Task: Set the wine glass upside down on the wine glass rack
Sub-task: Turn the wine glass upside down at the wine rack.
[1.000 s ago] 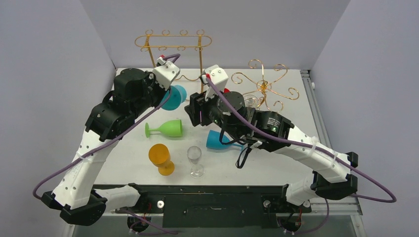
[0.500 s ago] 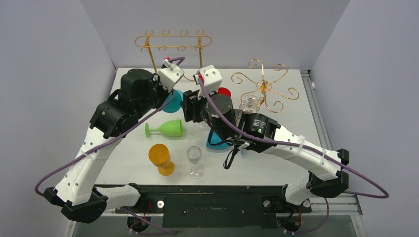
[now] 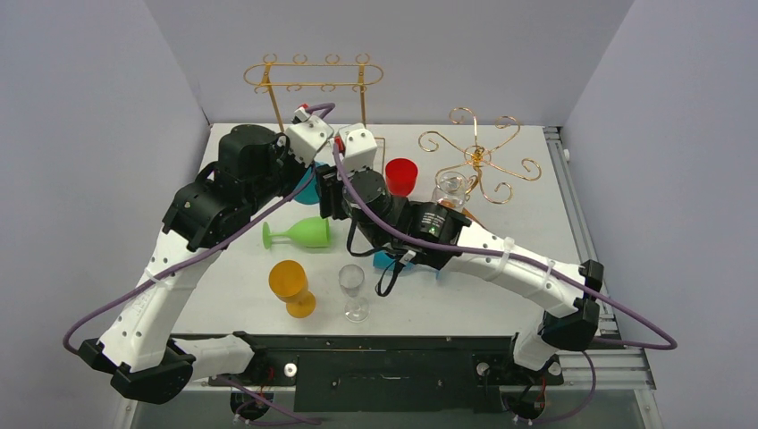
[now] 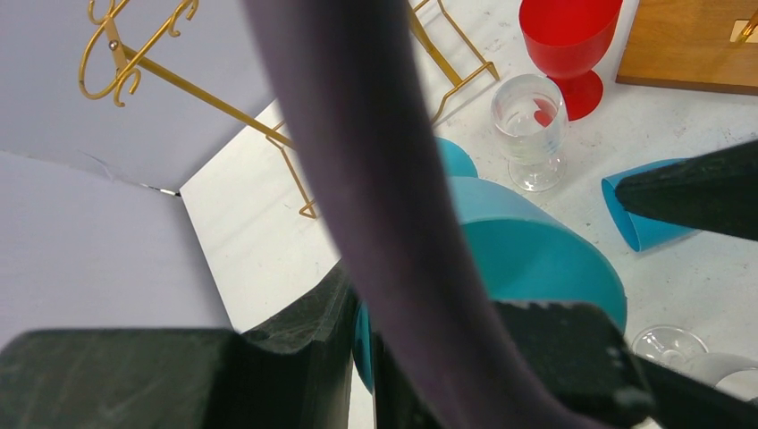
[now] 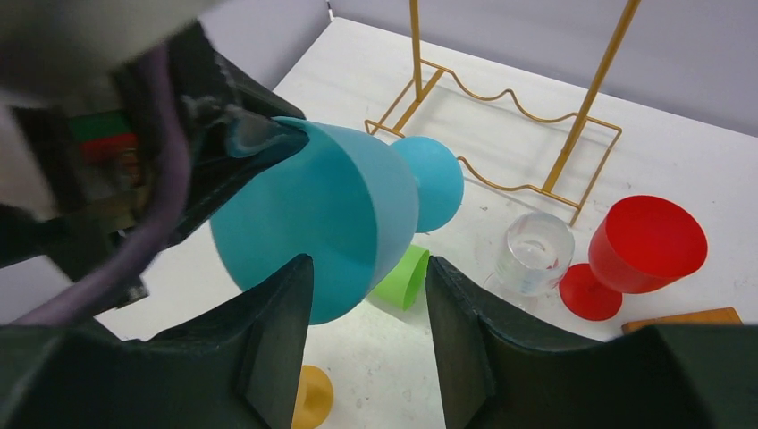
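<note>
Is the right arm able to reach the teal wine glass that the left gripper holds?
Probably yes: the right gripper, jaws open, faces the teal wine glass with nothing between.

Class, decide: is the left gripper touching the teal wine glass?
Touching. In the right wrist view, the left gripper is clamped on the rim of the teal wine glass.

Teal wine glass (image 5: 313,232), gold rack (image 5: 415,54) — red goblet (image 5: 645,243), green goblet (image 3: 311,232).
</note>
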Action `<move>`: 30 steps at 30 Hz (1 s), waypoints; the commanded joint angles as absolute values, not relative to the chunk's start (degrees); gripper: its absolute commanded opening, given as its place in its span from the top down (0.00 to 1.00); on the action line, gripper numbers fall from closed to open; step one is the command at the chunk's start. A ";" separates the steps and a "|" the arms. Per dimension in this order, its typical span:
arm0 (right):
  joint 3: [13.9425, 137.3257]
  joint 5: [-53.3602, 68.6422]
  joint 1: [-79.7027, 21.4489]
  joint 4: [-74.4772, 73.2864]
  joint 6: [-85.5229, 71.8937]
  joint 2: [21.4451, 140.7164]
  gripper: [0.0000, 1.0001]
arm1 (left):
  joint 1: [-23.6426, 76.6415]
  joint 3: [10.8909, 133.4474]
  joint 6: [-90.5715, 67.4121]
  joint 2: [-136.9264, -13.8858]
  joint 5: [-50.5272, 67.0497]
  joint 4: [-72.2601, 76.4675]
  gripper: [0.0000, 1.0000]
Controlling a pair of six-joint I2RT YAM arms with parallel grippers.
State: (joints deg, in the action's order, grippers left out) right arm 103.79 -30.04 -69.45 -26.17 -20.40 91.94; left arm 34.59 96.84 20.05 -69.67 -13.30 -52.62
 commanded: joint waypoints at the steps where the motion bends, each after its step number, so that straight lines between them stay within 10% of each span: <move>1: 102.49 -29.86 -67.54 -22.46 -21.48 91.19 0.56 | 34.89 99.84 18.72 -69.01 -18.11 -47.77 1.00; 13: 106.13 -26.95 -65.04 -23.55 -21.52 95.87 0.64 | 34.89 100.37 18.33 -69.14 -17.57 -46.57 1.00; 27: 105.52 -29.91 -63.81 -22.01 -18.03 95.21 1.00 | 34.89 99.91 16.57 -66.97 -14.16 -42.67 0.99; 30: 101.38 -30.97 -63.52 -18.17 -15.84 91.46 1.00 | 34.89 100.46 15.10 -66.81 -12.59 -42.61 0.56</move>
